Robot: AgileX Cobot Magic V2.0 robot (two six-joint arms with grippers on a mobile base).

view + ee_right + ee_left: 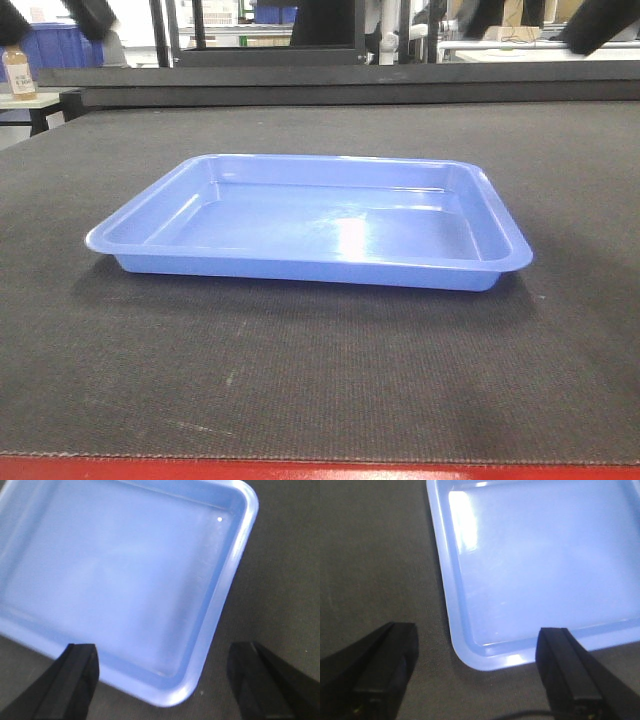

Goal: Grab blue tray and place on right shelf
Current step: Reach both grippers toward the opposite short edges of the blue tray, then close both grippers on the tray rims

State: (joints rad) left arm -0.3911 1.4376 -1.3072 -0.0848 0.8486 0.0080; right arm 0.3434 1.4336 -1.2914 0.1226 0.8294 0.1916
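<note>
The blue tray [310, 225] lies flat on the dark mat of the bench [300, 390], about in the middle. Its open side faces up and there is nothing in it. Its long side runs from left to right, and its short sides run from near to far. The bench has a red edge [300, 470] at the near side.

The left claw [477, 632] has its two fingers wide apart and holds nothing. A left corner of the tray shows between them.

The right claw [164, 652] is also spread wide and holds nothing. A right corner of the tray shows between its fingers.

Far off on the left stands a small bottle [18, 72].
</note>
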